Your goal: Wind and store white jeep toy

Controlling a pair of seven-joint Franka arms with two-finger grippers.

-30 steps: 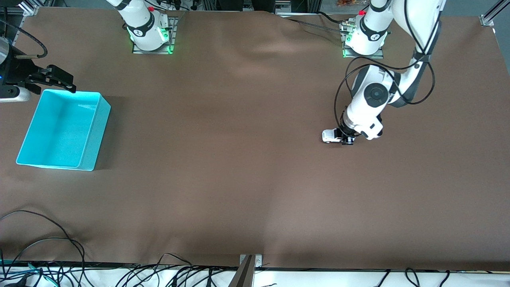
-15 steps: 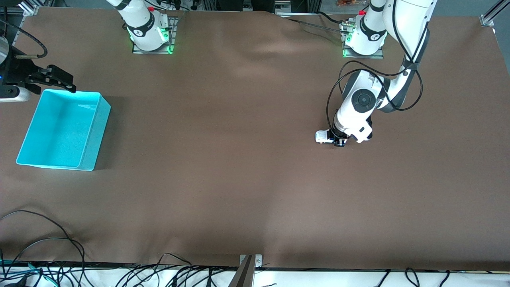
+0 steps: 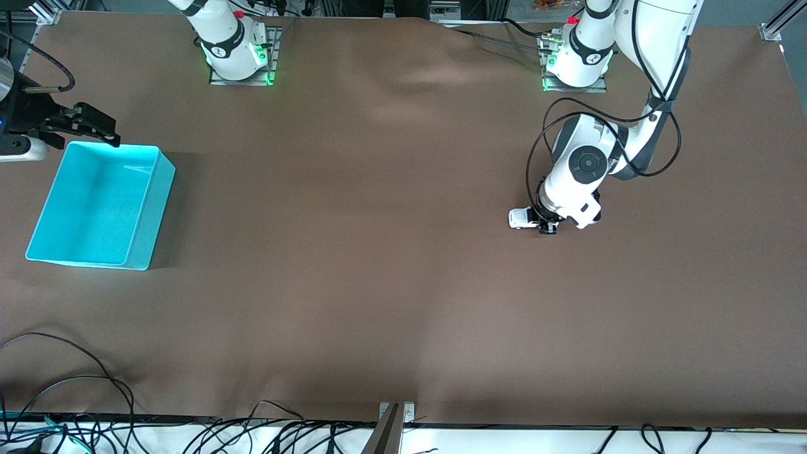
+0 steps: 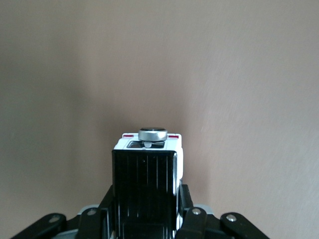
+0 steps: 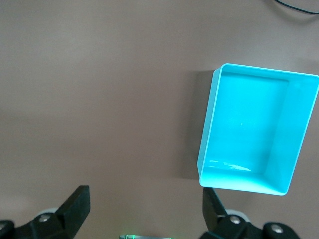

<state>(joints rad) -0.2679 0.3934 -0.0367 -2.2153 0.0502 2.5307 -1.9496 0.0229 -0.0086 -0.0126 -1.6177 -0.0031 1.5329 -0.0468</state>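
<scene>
The white jeep toy point(image 3: 519, 218) sits low on the brown table cloth toward the left arm's end. My left gripper point(image 3: 546, 226) is shut on its sides from above. In the left wrist view the jeep toy point(image 4: 149, 149) shows its black roof and a silver disc at one end, and a black finger point(image 4: 185, 196) presses each flank of it inside the left gripper point(image 4: 145, 201). My right gripper point(image 3: 112, 135) hangs open and empty over the corner of the turquoise bin point(image 3: 151, 214). In the right wrist view the bin point(image 5: 206, 134) lies ahead of the right gripper point(image 5: 144, 199).
The bin holds nothing that I can see. Black cables point(image 3: 75, 403) trail along the table edge nearest the front camera, with a metal bracket point(image 3: 396, 413) at its middle. Both arm bases point(image 3: 239, 57) stand at the edge farthest from that camera.
The left gripper slid the jeep toy a short way toward the right arm's end, then back toward the left arm's end. The right arm has not moved.
</scene>
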